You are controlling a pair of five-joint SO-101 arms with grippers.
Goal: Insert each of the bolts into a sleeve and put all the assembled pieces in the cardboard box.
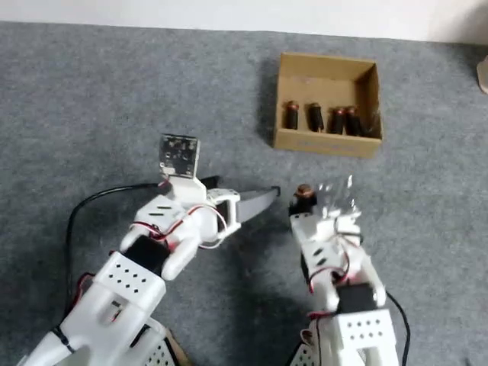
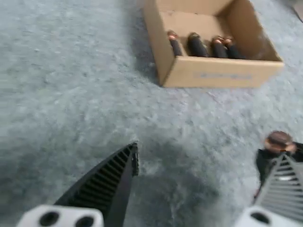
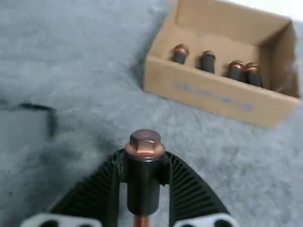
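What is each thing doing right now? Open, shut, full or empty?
Left tool: open, empty.
Right tool: shut on the held piece.
Held piece: bolt pushed through its sleeve, outside the box.
Cardboard box: open on top, four assembled pieces lying inside.

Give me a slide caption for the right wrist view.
Right tool grips a sleeved bolt, with four assembled pieces already lying in the cardboard box beyond.

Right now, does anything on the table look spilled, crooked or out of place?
Nothing stands out. Four pieces sit in a row inside the box, which looks intact. The right claw grips a fifth piece, and the left claw is open beside it.
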